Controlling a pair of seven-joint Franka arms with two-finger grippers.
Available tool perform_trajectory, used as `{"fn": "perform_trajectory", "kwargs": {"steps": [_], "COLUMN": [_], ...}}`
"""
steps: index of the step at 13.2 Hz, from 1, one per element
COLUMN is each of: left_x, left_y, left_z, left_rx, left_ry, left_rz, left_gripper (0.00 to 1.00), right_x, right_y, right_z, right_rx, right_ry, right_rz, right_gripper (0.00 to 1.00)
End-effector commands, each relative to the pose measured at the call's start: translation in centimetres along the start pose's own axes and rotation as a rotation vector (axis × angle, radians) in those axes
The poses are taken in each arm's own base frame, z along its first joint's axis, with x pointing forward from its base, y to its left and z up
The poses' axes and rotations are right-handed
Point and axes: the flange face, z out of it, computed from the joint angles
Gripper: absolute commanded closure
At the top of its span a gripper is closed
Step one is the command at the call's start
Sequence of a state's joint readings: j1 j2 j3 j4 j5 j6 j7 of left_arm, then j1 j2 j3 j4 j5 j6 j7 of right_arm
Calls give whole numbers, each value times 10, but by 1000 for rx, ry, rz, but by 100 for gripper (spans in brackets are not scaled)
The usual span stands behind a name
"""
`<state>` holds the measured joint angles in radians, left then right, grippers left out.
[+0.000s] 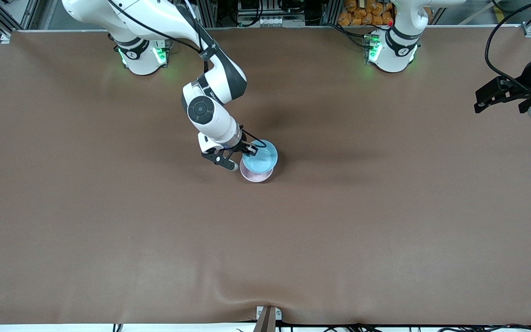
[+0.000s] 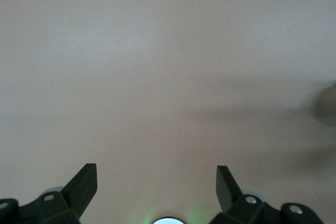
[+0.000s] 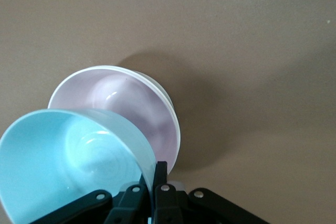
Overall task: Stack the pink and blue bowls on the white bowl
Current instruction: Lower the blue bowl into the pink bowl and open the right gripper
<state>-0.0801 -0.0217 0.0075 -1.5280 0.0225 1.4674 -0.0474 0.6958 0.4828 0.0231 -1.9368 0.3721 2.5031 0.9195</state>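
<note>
Midtable, the blue bowl [image 1: 260,158] hangs tilted in the air just above the pink bowl [image 1: 256,174], which sits nested inside the white bowl [image 3: 167,99], of which only a thin rim shows beneath the pink one in the right wrist view. On a clock face laid over the front view, the stack lies a little toward twelve o'clock from the centre of the brown table [image 1: 385,221]. Clenched on the blue bowl's rim, the right gripper [image 1: 247,148] pinches the wall at the bowl's ten o'clock edge, over the stack. Out at the table's three o'clock edge, toward the left arm's end, the left gripper [image 1: 500,94] waits with its fingers [image 2: 81,184] spread wide and holding nothing, only bare tabletop beneath them.
</note>
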Motion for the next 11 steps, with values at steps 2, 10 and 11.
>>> {"fn": "perform_trajectory", "kwargs": {"steps": [2,10,11], "left_x": [-1,-1,-1], "left_y": [2,2,2], "left_z": [-1,-2,-2], "left_rx": [22,19,19], "left_ry": [3,5,5], "left_rz": [5,8,11], "left_gripper": [0,0,0], "right_x": [11,67,84], "right_y": [-2,10,24], "right_z": [-5,-95,-115], "right_rx": [24,92,70], "right_ry": [8,109,106], "right_rz": [30,-17,-52], "right_gripper": [24,0,0]}}
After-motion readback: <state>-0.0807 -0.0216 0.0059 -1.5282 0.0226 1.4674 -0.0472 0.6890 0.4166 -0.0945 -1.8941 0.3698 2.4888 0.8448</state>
